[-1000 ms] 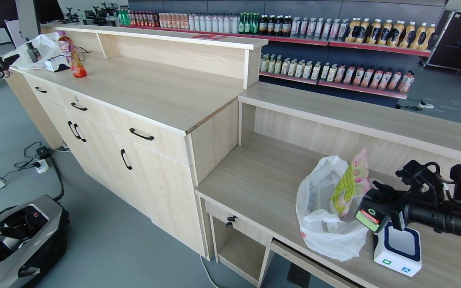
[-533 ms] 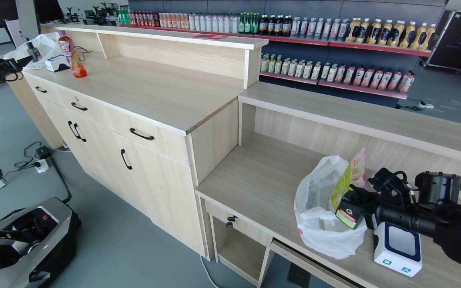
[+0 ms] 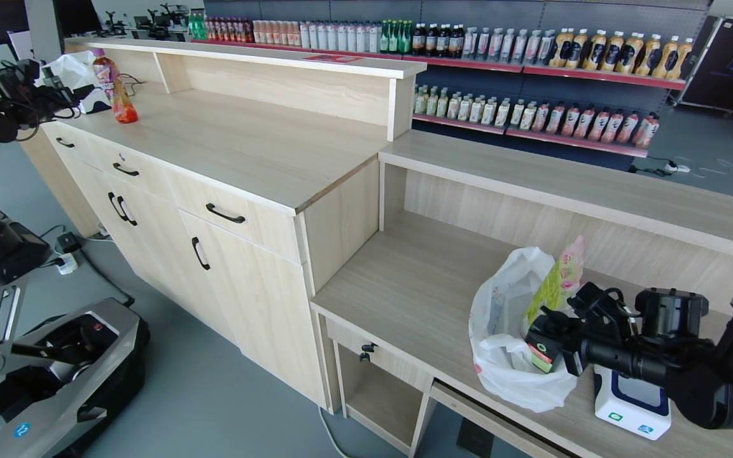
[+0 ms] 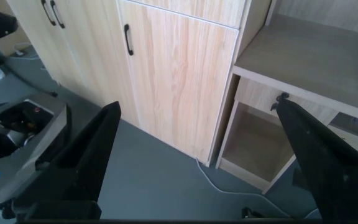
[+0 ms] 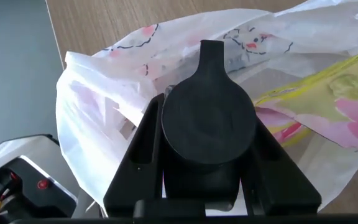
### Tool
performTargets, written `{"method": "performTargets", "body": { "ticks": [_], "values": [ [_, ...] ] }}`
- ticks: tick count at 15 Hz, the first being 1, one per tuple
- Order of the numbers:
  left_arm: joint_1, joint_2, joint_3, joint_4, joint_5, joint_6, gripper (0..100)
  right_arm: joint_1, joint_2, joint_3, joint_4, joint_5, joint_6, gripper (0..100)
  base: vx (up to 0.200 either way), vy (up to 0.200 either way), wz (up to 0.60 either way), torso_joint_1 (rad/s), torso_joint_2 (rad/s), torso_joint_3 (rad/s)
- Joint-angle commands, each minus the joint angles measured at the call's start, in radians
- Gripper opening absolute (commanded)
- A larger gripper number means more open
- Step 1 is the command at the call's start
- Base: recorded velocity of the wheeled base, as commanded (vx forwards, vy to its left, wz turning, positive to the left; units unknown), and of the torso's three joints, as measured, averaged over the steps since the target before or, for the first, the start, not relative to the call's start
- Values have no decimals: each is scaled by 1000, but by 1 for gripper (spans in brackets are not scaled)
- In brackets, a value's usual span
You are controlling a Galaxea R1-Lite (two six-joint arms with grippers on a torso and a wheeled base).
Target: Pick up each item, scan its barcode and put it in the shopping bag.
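Head view shows a small dark item [image 3: 538, 356] with a green and red label, right over the open mouth of the shopping bag [image 3: 511, 381]. A yellow-green snack packet [image 3: 557, 286] sticks up inside the bag, so I think one thing is done and this one goes in next. The right pincer [image 3: 546, 343] is squeezed shut on the dark item. The white scanner [image 3: 624, 413] sits just beside the bag. The left pincer [image 4: 197, 109] is far from the bag, wide open, holding nothing.
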Motion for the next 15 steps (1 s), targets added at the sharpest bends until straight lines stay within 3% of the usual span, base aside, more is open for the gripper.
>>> {"method": "performTargets", "body": {
  "ticks": [1, 10, 11, 15],
  "values": [
    [0, 0, 0, 0, 0, 1, 100, 0, 35, 0, -12, 0, 0, 0, 0, 0, 0, 0, 0, 0],
    [0, 0, 0, 0, 0, 0, 100, -7, 78, 0, -29, -1, 0, 0, 0, 0, 0, 0, 0, 0],
    [0, 0, 0, 0, 0, 0, 100, -11, 76, 0, -29, -1, 0, 100, 0, 0, 0, 0, 0, 0],
    [0, 0, 0, 0, 0, 0, 100, -21, 58, -14, -29, 0, 8, 100, 0, 0, 0, 0, 0, 0]
  ]
}}
